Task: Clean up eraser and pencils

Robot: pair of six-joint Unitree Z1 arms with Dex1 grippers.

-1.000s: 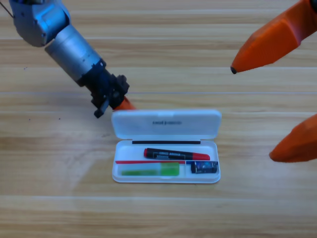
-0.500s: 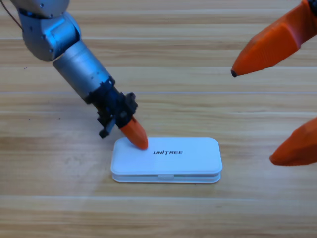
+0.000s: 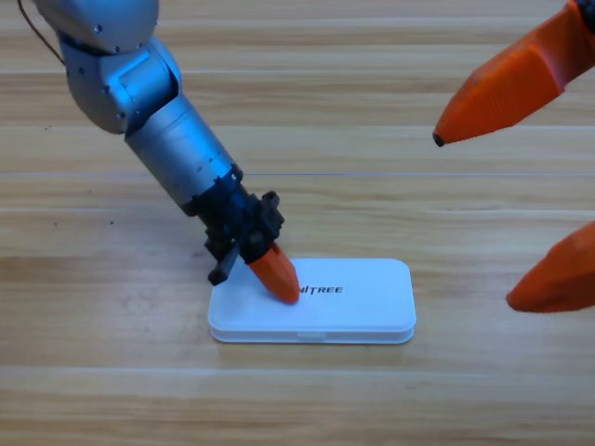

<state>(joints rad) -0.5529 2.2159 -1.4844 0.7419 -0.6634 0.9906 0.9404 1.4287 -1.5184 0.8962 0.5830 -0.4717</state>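
Note:
The white case lies shut on the wooden table, its lid down flat. The eraser and the pencils are hidden inside it. My left gripper comes down slanting from the upper left, and its orange tip rests on the left part of the lid, the jaws together with nothing between them. My right gripper waits at the right edge, large and partly cut off, its two orange jaws spread wide apart.
The grey left arm crosses the upper left of the table. Bare wooden table surrounds the case.
The case's lid, standing open a second ago, has swung down shut. My left gripper has moved down and to the right onto the lid. The right gripper has held still.

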